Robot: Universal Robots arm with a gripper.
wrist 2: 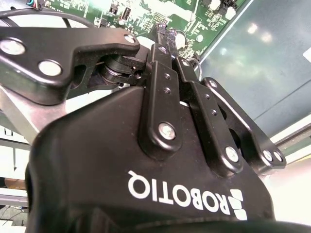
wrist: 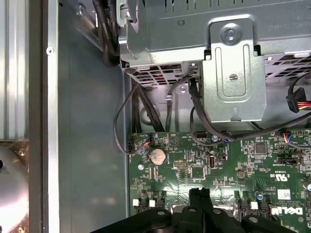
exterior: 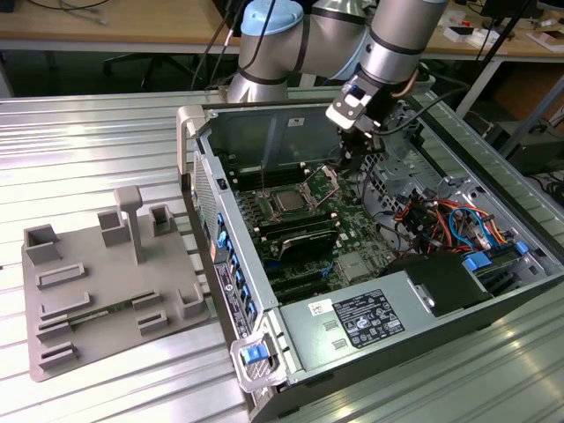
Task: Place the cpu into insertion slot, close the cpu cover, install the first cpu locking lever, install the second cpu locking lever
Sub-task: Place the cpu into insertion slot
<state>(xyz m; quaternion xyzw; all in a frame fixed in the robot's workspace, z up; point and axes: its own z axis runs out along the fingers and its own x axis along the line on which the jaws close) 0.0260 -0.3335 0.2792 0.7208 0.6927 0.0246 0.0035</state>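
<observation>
Now the hand (exterior: 346, 169), fingers pinched shut on nothing visible, hangs just to the exterior view's right of the raised cover (exterior: 323, 182), the chip (exterior: 288, 201) seated in its slot (exterior: 271, 204) farther left.

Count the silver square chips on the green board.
1. In the exterior view the chip sits in the socket near the middle of the board, beside the raised cover. Others may be hidden.
</observation>
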